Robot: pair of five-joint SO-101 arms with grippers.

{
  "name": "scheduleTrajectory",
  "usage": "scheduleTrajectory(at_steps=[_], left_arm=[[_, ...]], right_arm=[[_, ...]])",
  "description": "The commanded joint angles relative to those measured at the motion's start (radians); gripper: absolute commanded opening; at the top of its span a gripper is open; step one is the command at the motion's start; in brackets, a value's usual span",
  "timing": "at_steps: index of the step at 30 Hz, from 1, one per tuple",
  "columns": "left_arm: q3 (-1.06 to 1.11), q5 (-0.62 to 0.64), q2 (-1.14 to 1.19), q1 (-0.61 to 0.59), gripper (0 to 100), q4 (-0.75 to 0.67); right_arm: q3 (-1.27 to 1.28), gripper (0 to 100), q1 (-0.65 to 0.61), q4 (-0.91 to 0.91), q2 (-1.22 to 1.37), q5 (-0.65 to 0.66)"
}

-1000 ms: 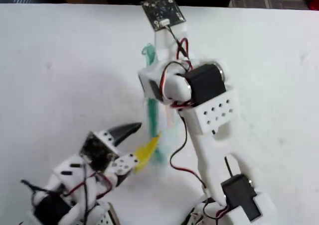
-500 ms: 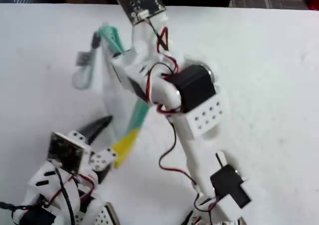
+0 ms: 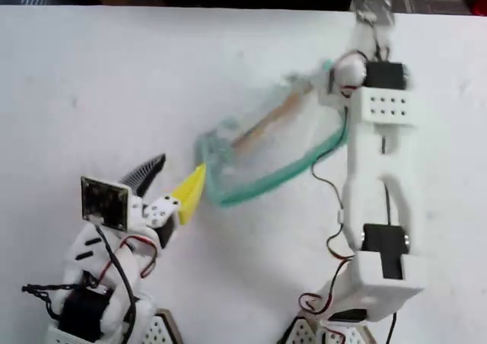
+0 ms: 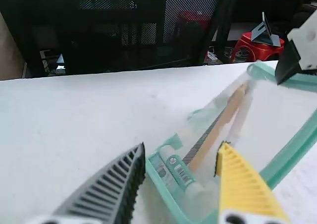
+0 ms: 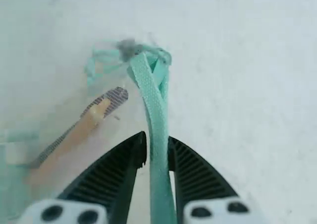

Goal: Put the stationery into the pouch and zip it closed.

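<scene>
**Right gripper** (image 5: 156, 145) is clamping the clear pouch's (image 3: 251, 189) teal edge band (image 5: 153, 100). **Left gripper** (image 4: 182, 150), fingers apart, is flanking the opposite end. Pouch is between them, its right end lifted off the table (image 3: 91, 78), pencil (image 4: 224, 119) inside. Pinning that end first should keep the zipper taut.

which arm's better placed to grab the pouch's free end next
Left, probably: the left tool sits open at the free end of the clear teal-edged plastic pouch, while the right tool is shut on its teal edging.
</scene>
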Motion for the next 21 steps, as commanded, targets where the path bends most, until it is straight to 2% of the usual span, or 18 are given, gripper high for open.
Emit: scheduleTrajectory(at_steps=[1, 9, 21], left_arm=[[-0.002, 0.011, 0.001, -0.007, 25, -0.029], [0.005, 0.009, 0.001, -0.007, 25, -0.032], [0.006, 0.009, 0.001, -0.008, 25, -0.035]], right_arm=[[0.18, 1.7, 0.028, -0.101, -0.045, 0.011], [0.572, 1.7, -0.013, -0.311, -0.105, 0.008], [0.861, 1.7, -0.061, -0.595, -0.205, 0.002]])
